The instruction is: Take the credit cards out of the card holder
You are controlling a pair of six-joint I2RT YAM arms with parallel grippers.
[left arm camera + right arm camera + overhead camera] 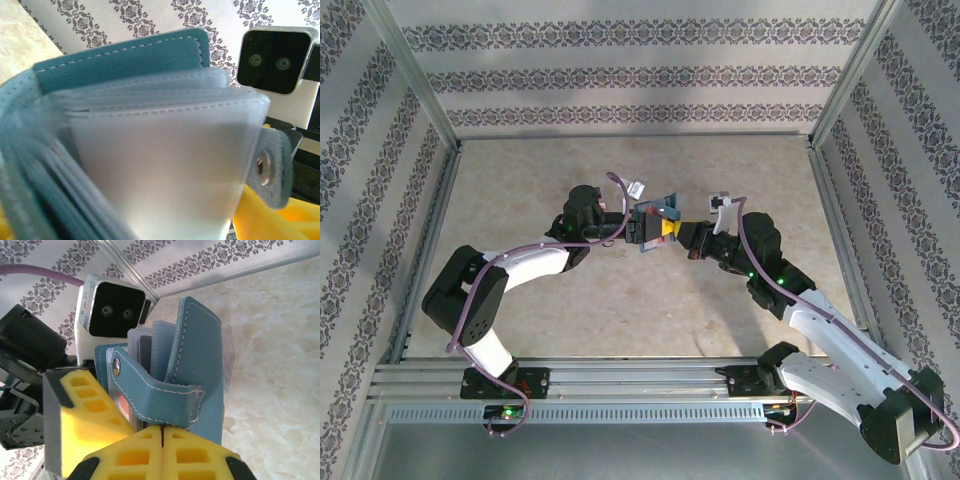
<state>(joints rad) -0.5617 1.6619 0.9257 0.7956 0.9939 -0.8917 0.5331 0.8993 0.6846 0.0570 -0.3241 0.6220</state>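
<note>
Newbie: card holder (655,222) status, anyone? Where is it?

Regular: Up off the surface (570,330), mid-table, right where the left gripper (638,232) and the right gripper (676,234) meet nose to nose. It's fanned open with the teal cover outward and the clear sleeves (165,165) splayed like pages (pretty blurry that close in the left wrist view).

Newbie: And the fingers?

Regular: The right gripper's yellow fingers (125,455) are pressed flush together, with just a thin seam between them. The clasp tab (150,390) loops over just above them, snap facing out. Whether any leather is nipped in that seam, can't tell. The left gripper's fingers (85,405) stand apart, with yellow at both bottom corners of its own wrist view and the holder between. Can't tell if they're actually squeezing it or just flanking it.

Newbie: Cards?

Regular: One dark grey card (145,347) shows through a sleeve in the right wrist view, tucked inside the holder. Another with an orange-red patch shows below the snap. The rest of the sleeves are too cloudy to read.
</note>
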